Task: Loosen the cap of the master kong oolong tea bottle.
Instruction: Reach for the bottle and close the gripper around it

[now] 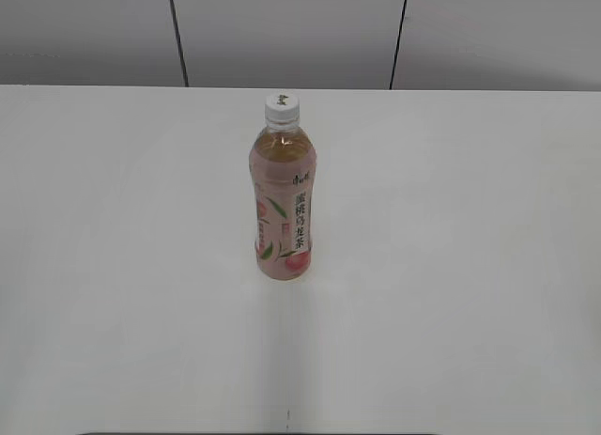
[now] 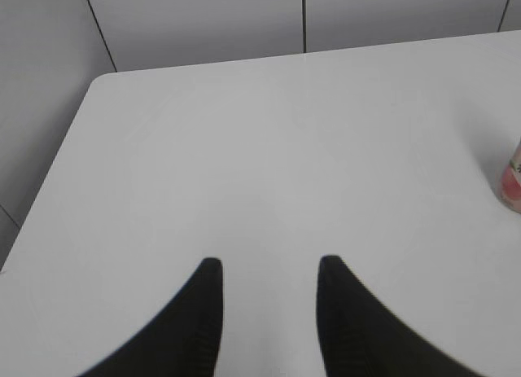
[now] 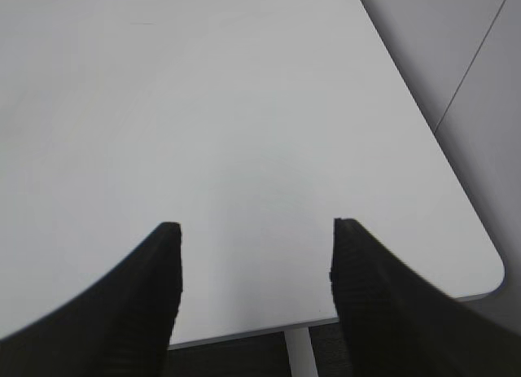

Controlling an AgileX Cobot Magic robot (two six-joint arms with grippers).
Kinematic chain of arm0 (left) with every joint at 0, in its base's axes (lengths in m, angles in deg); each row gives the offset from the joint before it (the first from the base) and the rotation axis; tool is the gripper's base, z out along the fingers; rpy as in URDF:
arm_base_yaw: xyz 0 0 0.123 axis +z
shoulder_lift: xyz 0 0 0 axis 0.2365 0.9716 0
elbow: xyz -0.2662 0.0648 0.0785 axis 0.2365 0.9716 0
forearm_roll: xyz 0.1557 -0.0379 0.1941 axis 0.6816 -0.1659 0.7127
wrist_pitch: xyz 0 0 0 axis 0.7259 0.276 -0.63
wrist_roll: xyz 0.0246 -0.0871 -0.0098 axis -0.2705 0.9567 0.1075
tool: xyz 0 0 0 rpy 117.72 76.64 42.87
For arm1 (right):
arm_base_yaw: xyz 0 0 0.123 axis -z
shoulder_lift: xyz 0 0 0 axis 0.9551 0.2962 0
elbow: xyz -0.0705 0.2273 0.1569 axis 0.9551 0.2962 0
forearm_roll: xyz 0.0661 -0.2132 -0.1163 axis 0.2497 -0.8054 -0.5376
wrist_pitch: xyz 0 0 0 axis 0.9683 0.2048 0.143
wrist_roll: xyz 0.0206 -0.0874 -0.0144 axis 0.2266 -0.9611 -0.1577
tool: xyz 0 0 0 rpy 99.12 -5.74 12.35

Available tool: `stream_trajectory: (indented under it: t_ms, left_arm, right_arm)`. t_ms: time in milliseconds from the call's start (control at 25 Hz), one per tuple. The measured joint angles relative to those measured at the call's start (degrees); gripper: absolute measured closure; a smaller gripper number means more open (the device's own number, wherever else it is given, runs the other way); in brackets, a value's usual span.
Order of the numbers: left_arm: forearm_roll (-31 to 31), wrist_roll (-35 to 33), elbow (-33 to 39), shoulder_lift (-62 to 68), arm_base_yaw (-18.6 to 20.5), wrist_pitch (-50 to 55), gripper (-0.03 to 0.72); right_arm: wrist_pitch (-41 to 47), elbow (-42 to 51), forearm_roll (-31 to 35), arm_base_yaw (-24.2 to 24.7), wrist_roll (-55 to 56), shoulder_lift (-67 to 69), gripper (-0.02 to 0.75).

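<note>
The master kong oolong tea bottle (image 1: 284, 205) stands upright near the middle of the white table, amber tea above a pink peach label. Its white cap (image 1: 281, 103) with a small dark mark sits on the neck. Only the bottle's base shows at the right edge of the left wrist view (image 2: 511, 180). My left gripper (image 2: 269, 267) is open and empty over bare table, far left of the bottle. My right gripper (image 3: 254, 229) is open and empty above the table's near right edge. Neither gripper shows in the exterior view. The bottle is out of the right wrist view.
The white table (image 1: 470, 266) runs back to a grey panelled wall (image 1: 282, 31). Its rounded left corner (image 2: 102, 76) and right corner (image 3: 492, 271) show in the wrist views, with a table leg (image 3: 301, 352) below the front edge.
</note>
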Motion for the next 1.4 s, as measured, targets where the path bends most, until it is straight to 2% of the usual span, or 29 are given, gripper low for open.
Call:
stream_trajectory:
  t_ms: [1200, 1400]
  left_arm:
    - [-0.1, 0.0, 0.0, 0.0, 0.0, 0.0, 0.446]
    - [-2.4, 0.0, -0.1, 1.2, 0.0, -0.4, 0.446]
  right_arm:
    - [0.0, 0.0, 0.0, 0.0, 0.0, 0.0, 0.297]
    - [0.0, 0.0, 0.0, 0.0, 0.0, 0.0, 0.297]
